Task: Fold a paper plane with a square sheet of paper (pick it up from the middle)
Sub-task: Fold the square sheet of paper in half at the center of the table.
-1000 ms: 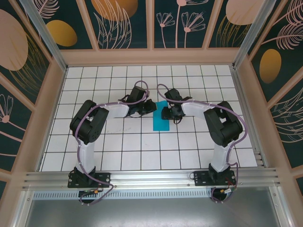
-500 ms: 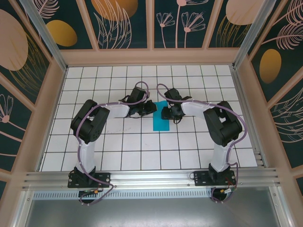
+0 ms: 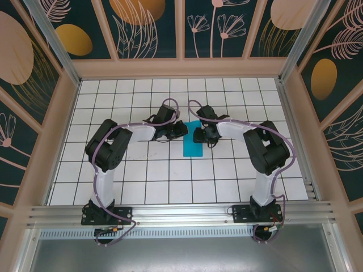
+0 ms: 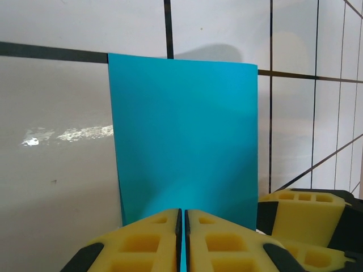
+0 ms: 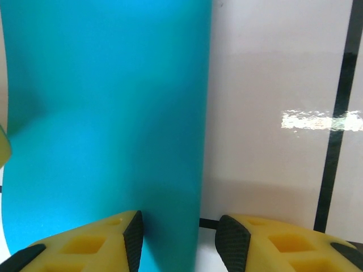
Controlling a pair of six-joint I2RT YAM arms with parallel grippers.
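Early stage: the square sheet of paper lies on the table as a narrow rectangle, apparently halved once, with the nearly closed left gripper over it and the right gripper with jaws apart astride its side edge — nose and wing folds remain.

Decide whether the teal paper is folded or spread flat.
Folded: the paper lies as a narrow rectangle, no longer a full square.
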